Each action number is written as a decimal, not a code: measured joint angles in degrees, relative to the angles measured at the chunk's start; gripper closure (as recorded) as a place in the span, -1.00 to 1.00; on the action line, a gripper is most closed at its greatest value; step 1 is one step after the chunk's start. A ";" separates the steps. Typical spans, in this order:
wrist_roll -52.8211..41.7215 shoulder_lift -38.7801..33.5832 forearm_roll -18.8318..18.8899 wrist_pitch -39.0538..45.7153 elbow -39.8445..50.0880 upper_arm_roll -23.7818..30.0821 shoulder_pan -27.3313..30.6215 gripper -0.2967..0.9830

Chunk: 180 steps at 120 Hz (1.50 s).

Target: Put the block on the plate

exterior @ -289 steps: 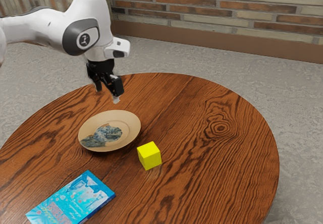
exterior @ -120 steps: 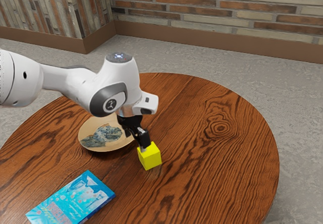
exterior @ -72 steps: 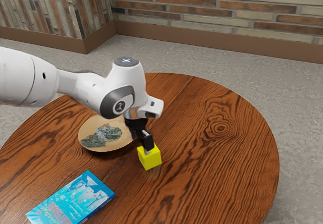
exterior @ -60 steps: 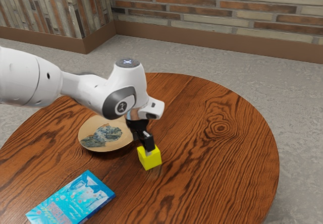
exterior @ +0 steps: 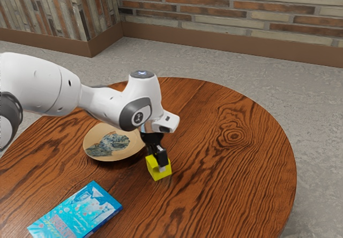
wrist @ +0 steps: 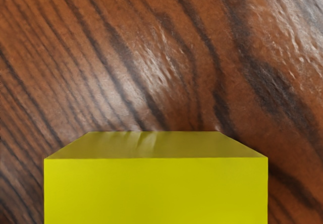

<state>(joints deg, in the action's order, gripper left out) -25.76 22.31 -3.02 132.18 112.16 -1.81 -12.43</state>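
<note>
Brick walls (exterior: pixel 225 13), grey floor (exterior: pixel 311 120), round wooden table (exterior: pixel 230 179)

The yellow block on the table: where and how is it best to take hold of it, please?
I would grip the yellow block across two opposite upright faces, coming from straight above. It looks like a cube, sitting level on the table, with flat sides that seem parallel. Coming low from the side of the plate looks less suitable, since that lies close.
</note>
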 joint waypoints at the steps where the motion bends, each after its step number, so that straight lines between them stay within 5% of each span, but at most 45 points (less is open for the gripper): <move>1: -0.09 0.10 0.00 0.00 -0.07 0.07 0.06 -0.54; 27: -2.11 2.67 -0.08 -0.04 -2.10 0.57 0.47 -0.50; 55: -3.45 2.91 -0.19 -0.06 -2.27 0.58 0.43 -0.16; 82: -3.97 2.67 0.10 -0.03 -2.27 0.55 0.23 -0.05; 180: -3.31 -4.23 1.98 -5.01 -1.62 -0.03 0.68 -0.01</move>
<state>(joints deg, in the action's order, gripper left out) -29.07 18.08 -1.04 127.16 110.53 -1.84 -11.75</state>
